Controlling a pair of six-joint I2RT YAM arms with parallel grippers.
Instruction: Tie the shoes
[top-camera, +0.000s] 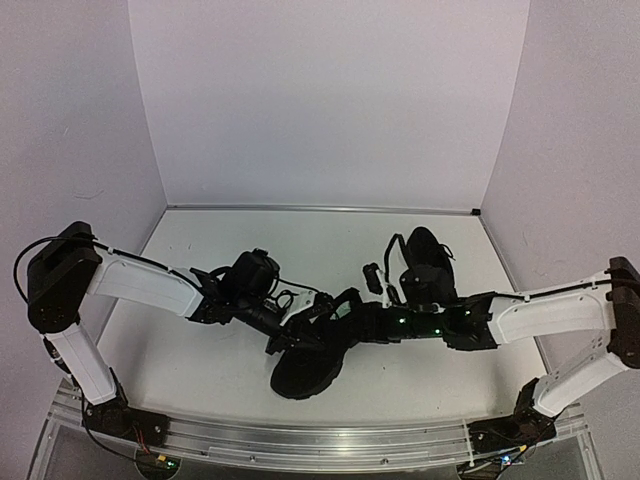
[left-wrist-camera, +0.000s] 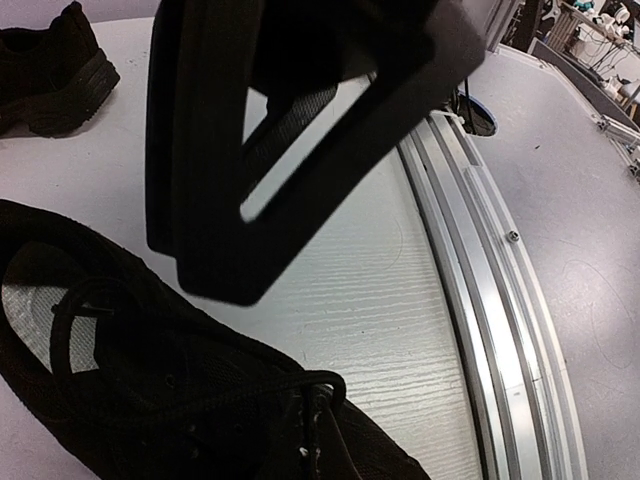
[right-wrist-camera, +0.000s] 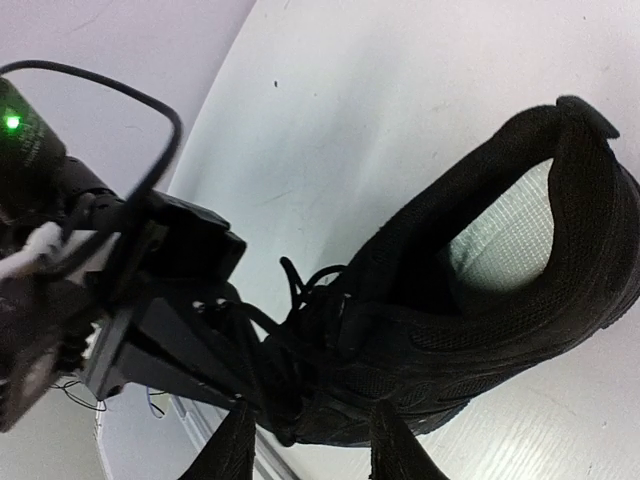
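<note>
Near shoe: centre of table, between both grippers; pale insole showing.
Far shoe: rear right, well apart.
Left gripper: jaws closed, just above near shoe.
Right gripper: fingers apart, over laces.

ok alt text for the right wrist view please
A black lace-up shoe fills the right of the frame, pale insole showing in its opening. The right gripper stands open at the bottom edge, near the laces, and the left gripper reaches toward them from the frame's left.
</note>
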